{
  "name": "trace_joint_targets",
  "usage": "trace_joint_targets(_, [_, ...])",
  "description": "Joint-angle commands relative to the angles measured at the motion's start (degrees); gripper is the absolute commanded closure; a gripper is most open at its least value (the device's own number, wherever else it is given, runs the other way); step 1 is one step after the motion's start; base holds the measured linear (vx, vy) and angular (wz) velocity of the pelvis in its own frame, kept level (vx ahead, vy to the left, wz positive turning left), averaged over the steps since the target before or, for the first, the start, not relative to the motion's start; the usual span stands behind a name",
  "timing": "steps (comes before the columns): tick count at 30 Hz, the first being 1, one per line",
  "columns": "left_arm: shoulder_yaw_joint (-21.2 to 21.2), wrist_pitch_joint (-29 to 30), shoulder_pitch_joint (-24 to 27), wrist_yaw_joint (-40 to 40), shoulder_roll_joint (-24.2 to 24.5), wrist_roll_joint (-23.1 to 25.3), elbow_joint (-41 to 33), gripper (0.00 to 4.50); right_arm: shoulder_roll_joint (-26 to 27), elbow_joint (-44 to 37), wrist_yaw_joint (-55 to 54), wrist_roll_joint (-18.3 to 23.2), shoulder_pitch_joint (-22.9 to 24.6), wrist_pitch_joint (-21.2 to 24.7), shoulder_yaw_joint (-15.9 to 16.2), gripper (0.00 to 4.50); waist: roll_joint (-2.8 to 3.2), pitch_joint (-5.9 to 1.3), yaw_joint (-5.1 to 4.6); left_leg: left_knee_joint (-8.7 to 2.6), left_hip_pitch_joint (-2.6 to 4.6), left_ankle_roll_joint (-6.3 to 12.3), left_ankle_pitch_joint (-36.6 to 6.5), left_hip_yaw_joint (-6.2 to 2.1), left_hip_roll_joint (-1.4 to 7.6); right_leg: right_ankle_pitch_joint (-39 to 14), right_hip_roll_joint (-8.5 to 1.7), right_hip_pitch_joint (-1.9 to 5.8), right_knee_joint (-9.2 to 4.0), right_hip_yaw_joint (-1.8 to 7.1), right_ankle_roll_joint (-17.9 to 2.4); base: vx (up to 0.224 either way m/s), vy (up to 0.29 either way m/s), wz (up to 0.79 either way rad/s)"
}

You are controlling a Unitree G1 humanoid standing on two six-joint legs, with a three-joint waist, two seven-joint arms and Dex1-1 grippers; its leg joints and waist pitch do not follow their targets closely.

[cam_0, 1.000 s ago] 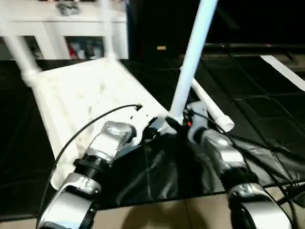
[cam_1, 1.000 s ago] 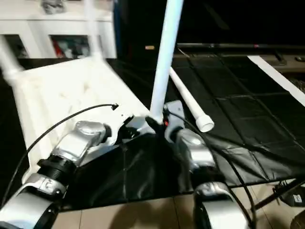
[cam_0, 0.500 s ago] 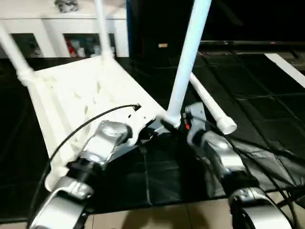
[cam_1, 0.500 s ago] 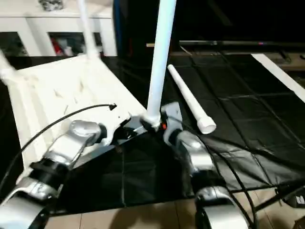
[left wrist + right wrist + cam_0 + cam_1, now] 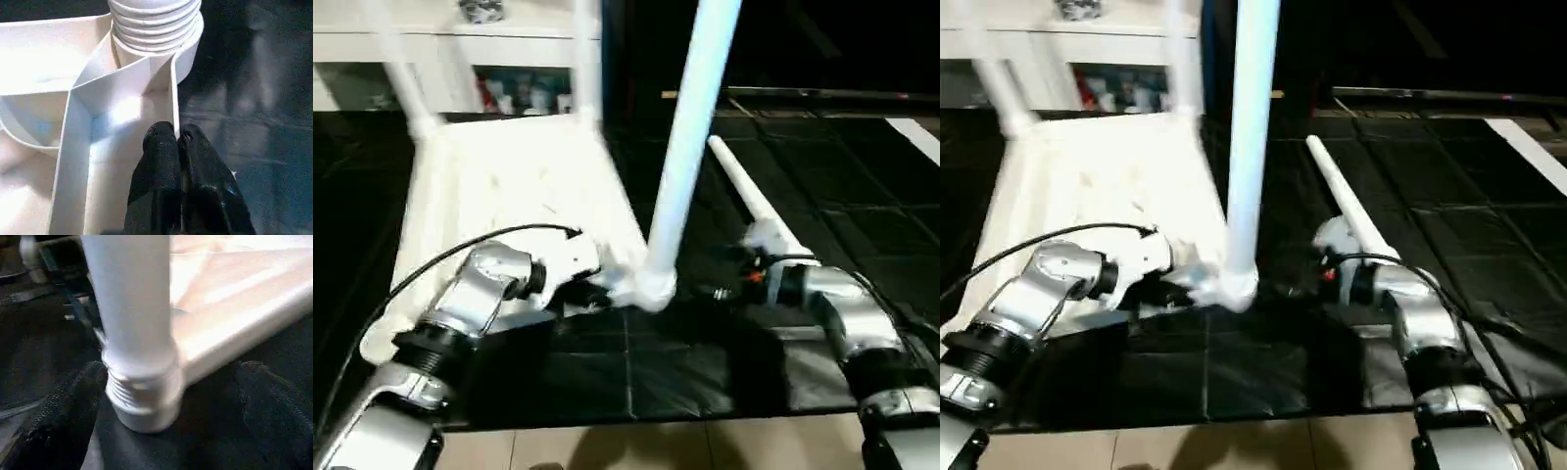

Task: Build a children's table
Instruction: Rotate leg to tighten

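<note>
Currently listed: children's table (image 5: 499,186), white, lying upside down on a black mat (image 5: 705,362), ribbed underside facing up. Near-corner leg (image 5: 690,127) stands upright in its threaded socket (image 5: 142,391); two far-corner legs (image 5: 396,78) rise toward a white glass-door cabinet (image 5: 460,78) behind the table. Loose leg (image 5: 1347,211), one, lies on the mat just beside the table, on the right arm's side. Left gripper (image 5: 178,142): black fingers pressed together, tips gripping a rib of the frame just beside the near-corner socket. Right gripper (image 5: 166,382): fingers (image 5: 63,416) spread wide on either side of the socket's base, apart from it.
</note>
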Motion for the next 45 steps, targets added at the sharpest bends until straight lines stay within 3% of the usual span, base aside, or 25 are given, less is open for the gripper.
trace_joint_targets(1, [-4.71, -3.72, -1.31, -5.66, 0.29, 1.35, 1.57, 4.5, -0.89, -1.25, 5.54, -0.97, -2.0, -0.24, 2.83, 0.04, 0.43, -3.55, -0.04, -3.26, 0.27, 3.79, -13.03, 0.06, 2.17, -13.63, -3.68, 3.13, -3.73, 2.67, -12.65, 0.0, 0.0, 0.0])
trace_joint_targets(3, [-5.13, -4.73, -1.65, -6.57, 0.3, 1.39, 2.12, 4.5, -0.74, -0.93, 6.48, -1.58, -2.48, -0.81, 3.96, 0.04, 0.12, -3.51, 0.23, -3.3, 0.32, 3.3, -13.24, 0.03, 2.26, -14.63, -3.9, 3.13, -3.81, 2.69, -12.24, 0.0, 0.0, 0.0])
trace_joint_targets(4, [-5.39, -5.42, -1.95, -7.47, 0.13, 1.33, 2.38, 4.5, -0.27, -0.11, 6.77, -2.35, -3.06, -1.56, 4.73, 0.04, 0.34, -3.55, 0.56, -3.35, 0.48, 2.92, -13.15, 0.02, 2.37, -15.05, -4.04, 3.05, -3.77, 2.78, -12.1, 0.0, 0.0, 0.0])
trace_joint_targets(8, [-5.79, -6.64, -2.6, -8.62, -0.43, 1.5, 3.02, 4.5, 0.62, 2.01, 7.67, -3.49, -4.09, -3.15, 6.0, 0.04, 0.26, -3.59, 0.84, -3.33, 0.41, 2.28, -12.8, 0.05, 2.33, -14.62, -3.99, 3.05, -3.6, 2.75, -12.06, 0.0, 0.0, 0.0])
trace_joint_targets(24, [-6.31, -9.65, -3.4, -9.1, -1.36, 2.03, 5.67, 4.5, 1.83, 5.55, 10.13, -3.49, -5.13, -3.9, 7.02, 1.59, 0.24, -3.76, 0.96, -3.19, 0.28, 2.47, -12.04, 0.04, 2.38, -13.18, -4.04, 3.27, -3.37, 2.63, -12.2, 0.0, 0.0, 0.0])
trace_joint_targets(31, [-6.01, -10.11, -3.91, -7.81, -1.9, 2.38, 7.75, 4.5, 1.92, 5.84, 10.91, -3.44, -4.74, -3.86, 7.57, 1.81, 0.37, -3.68, 0.96, -3.26, 0.41, 2.03, -13.24, 0.06, 2.42, -15.13, -4.12, 3.26, -3.63, 2.53, -11.85, 0.0, 0.0, 0.0])
trace_joint_targets(36, [-1.49, -3.17, -4.93, -1.54, -5.77, -0.56, 9.98, 4.5, 3.35, 4.04, 7.83, -1.68, -3.22, 0.54, 5.93, 1.83, 0.36, -3.57, 1.04, -3.23, 0.54, 1.86, -13.36, 0.13, 2.44, -15.38, -4.01, 3.22, -3.68, 2.48, -12.04, 0.0, 0.0, 0.0])
trace_joint_targets(37, [-0.02, -1.94, -5.52, 1.61, -7.15, -1.11, 10.85, 4.5, 4.12, 3.58, 5.52, -1.32, -2.62, 1.27, 5.2, 1.83, 0.89, -3.58, 1.06, -3.24, 0.52, 1.55, -14.13, 0.13, 2.49, -15.78, -4.07, 3.19, -3.76, 2.52, -12.05, 0.0, 0.0, 0.0])
trace_joint_targets(38, [0.87, -1.28, -5.92, 3.7, -8.0, -1.34, 11.45, 4.5, 4.63, 3.32, 3.99, -1.13, -2.24, 1.58, 4.74, 1.83, 0.64, -3.45, 1.11, -3.3, 0.78, 1.02, -15.45, 0.03, 2.48, -17.52, -4.11, 3.09, -4.02, 2.41, -11.67, 0.0, 0.0, 0.0])
trace_joint_targets(39, [1.47, -0.58, -6.22, 5.27, -8.58, -1.46, 11.78, 4.5, 5.04, 3.19, 2.43, -1.27, -1.96, 2.05, 4.52, 1.83, 0.46, -3.49, 1.03, -3.37, 0.56, 0.81, -16.06, -0.11, 2.39, -19.4, -4.32, 3.37, -4.17, 2.31, -10.93, 0.0, 0.0, 0.0])
trace_joint_targets(40, [3.51, 2.02, -7.05, 10.12, -10.51, -2.1, 12.41, 4.5, 6.74, 3.02, -3.94, -1.96, -1.08, 3.24, 3.6, 1.83, 0.44, -3.42, 0.82, -3.46, 0.37, 0.52, -15.79, -0.11, 2.37, -19.69, -4.24, 3.4, -4.13, 2.38, -10.41, 0.0, 0.0, 0.0])
trace_joint_targets(41, [4.57, 3.64, -7.35, 12.29, -11.47, -2.61, 12.35, 4.5, 7.8, 3.02, -7.55, -2.3, -0.66, 3.8, 3.04, 1.83, 0.49, -3.31, 0.47, -3.56, 0.65, -0.05, -17.22, -0.36, 2.33, -22.38, -4.38, 3.17, -4.44, 2.25, -9.68, 0.0, 0.0, 0.0])
trace_joint_targets(42, [5.92, 6.16, -7.63, 15.15, -12.85, -3.19, 11.62, 4.5, 9.38, 2.6, -11.69, -2.39, -0.24, 5.36, 2.35, 1.83, 0.34, -3.26, 0.07, -3.62, 0.38, -0.52, -17.28, -0.51, 2.11, -24.63, -4.49, 3.39, -4.63, 2.13, -8.57, 0.0, 0.0, 0.0])
trace_joint_targets(43, [7.36, 9.28, -7.75, 17.93, -14.48, -3.79, 10.14, 4.5, 11.65, 2.11, -16.78, -2.22, -0.17, 7.88, 1.3, 1.83, 0.1, -3.26, -0.52, -3.68, 0.03, -0.44, -16.95, -0.6, 1.9, -26.65, -4.44, 3.6, -4.91, 1.96, -7.26, 0.0, 0.0, 0.0])
trace_joint_targets(45, [8.36, 11.78, -7.61, 19.81, -15.76, -4.16, 8.71, 4.5, 13.61, 1.88, -20.3, -2.07, -0.46, 9.34, 0.55, 1.83, 0.14, -3.28, -1.22, -3.55, 0.04, -0.14, -16.39, -0.65, 1.75, -28.44, -4.54, 3.37, -5.32, 1.82, -6.43, 0.0, 0.0, 0.0])
